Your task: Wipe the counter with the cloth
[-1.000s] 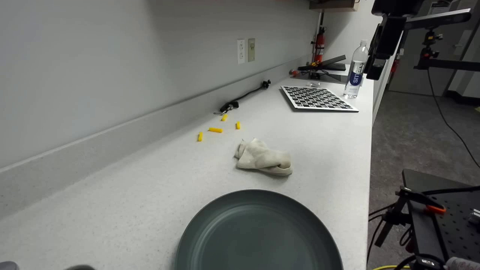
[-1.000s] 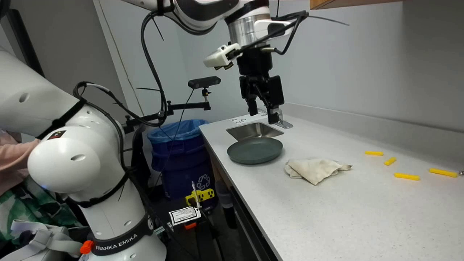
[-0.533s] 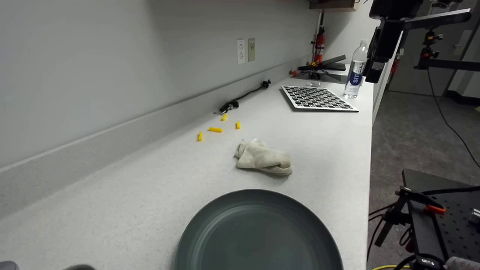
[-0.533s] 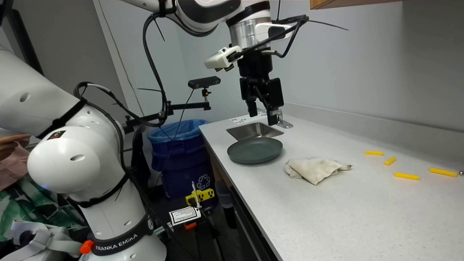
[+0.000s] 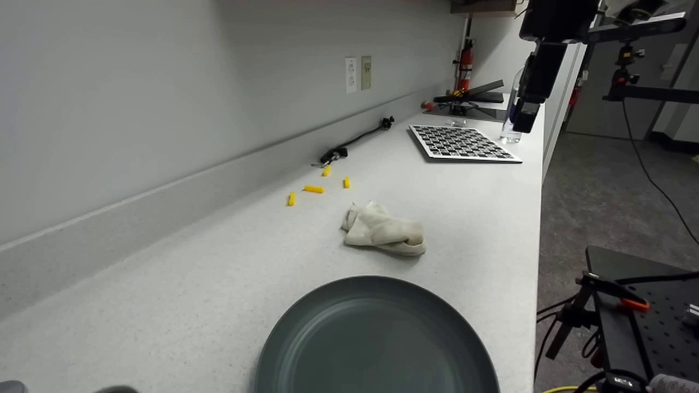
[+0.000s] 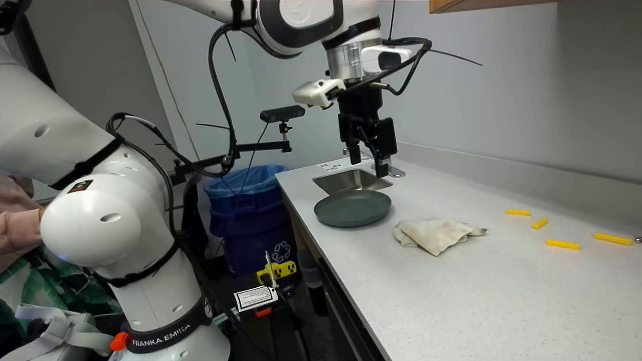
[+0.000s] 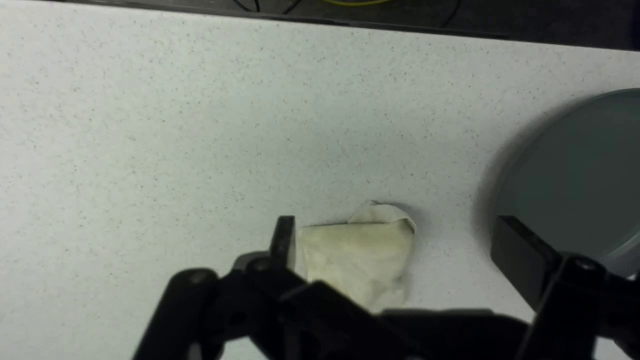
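Note:
The cloth (image 6: pixel 439 234) is a crumpled off-white rag lying on the pale speckled counter (image 6: pixel 501 301). It shows in both exterior views, beside the round dark plate. My gripper (image 6: pixel 368 166) hangs well above the worktop, pointing down, its jaws wide apart and nothing held. In an exterior view only part of the gripper (image 5: pixel 528 117) shows, at the upper right. From the wrist view, the cloth (image 7: pixel 360 257) appears below and between the fingers of the gripper (image 7: pixel 396 219), nearer the left one. The gripper body hides the cloth's lower part there.
A dark grey plate (image 5: pixel 377 338) sits near the cloth, with a sink (image 6: pixel 352 180) beyond it. Several yellow pieces (image 6: pixel 563 244) lie towards the backsplash. A checkered board (image 5: pixel 464 143) and a bottle (image 5: pixel 511 134) stand farther along. The counter's edge (image 7: pixel 320 21) drops to the floor.
My gripper has come lower and shifted slightly over the counter, now covering much of the bottle in an exterior view. Its jaws stay apart. The cloth, plate and yellow pieces have not moved.

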### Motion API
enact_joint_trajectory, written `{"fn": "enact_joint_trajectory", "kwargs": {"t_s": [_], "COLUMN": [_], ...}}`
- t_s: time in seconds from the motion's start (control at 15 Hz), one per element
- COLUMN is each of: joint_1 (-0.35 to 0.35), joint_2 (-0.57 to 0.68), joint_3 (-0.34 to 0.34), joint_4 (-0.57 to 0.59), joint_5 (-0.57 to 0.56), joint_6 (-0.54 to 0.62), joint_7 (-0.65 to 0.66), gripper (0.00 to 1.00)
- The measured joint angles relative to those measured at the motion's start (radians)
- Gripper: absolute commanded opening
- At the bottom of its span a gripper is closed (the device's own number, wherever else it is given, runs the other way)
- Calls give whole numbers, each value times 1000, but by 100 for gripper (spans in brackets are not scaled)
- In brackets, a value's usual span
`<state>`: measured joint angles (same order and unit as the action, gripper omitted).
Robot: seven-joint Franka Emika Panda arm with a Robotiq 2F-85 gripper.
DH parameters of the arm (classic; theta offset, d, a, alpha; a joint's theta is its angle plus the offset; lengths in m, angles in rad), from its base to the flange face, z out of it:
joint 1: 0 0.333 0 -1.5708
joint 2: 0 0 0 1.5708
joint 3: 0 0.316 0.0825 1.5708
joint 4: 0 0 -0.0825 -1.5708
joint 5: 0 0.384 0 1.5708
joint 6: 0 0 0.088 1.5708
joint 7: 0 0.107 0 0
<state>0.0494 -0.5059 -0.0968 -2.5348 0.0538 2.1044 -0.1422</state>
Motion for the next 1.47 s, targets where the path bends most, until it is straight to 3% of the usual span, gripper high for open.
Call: {"fn": "enact_joint_trajectory", "kwargs": {"t_s": [0.87,1.47], "joint_1": [38,33], "joint_2": [447,687], "joint_3": [85,92], "joint_4": [161,221], "joint_5": [56,56], "joint_6": [393,493], "joint_7": [-2,2], "gripper": [100,100]}}
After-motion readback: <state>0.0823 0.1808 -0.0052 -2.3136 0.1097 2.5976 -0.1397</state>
